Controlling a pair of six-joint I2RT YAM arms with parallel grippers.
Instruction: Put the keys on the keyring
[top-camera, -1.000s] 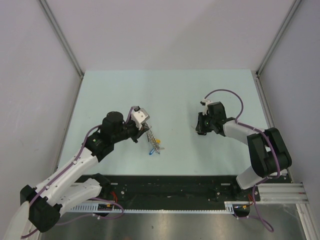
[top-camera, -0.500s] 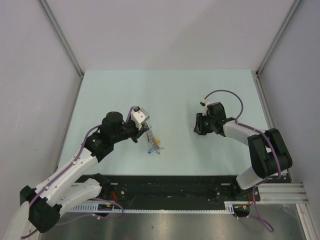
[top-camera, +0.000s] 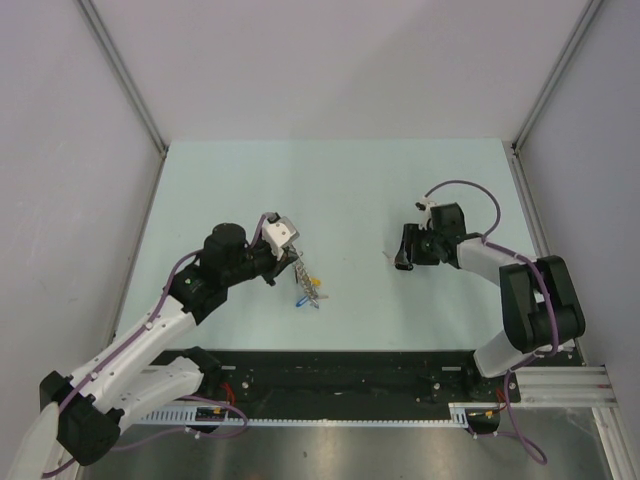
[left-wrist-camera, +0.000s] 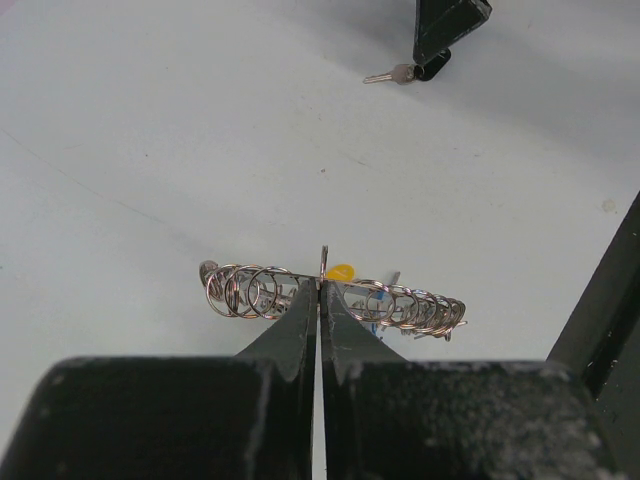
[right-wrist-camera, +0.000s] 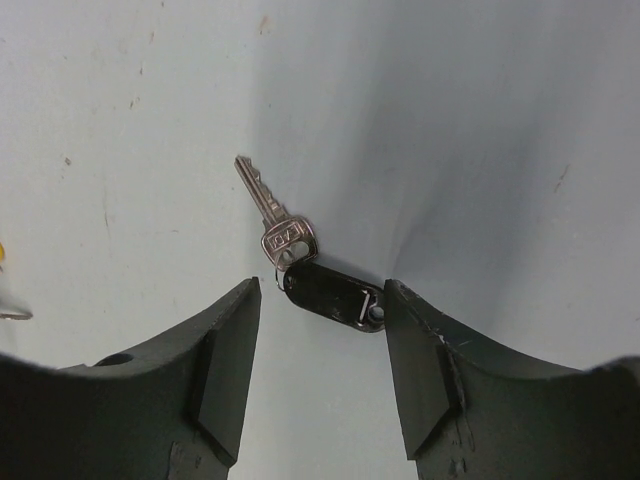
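Right wrist: key points blade up-left before the spread right end effector; left end effector clamps keyring.

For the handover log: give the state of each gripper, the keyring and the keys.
left gripper: shut on the keyring.
keyring: clamped edge-on, wire loops on both sides.
right gripper: open, empty.
silver key: flat on the table, ungripped, joined to a black tag.
yellow key: among the keyring's loops.
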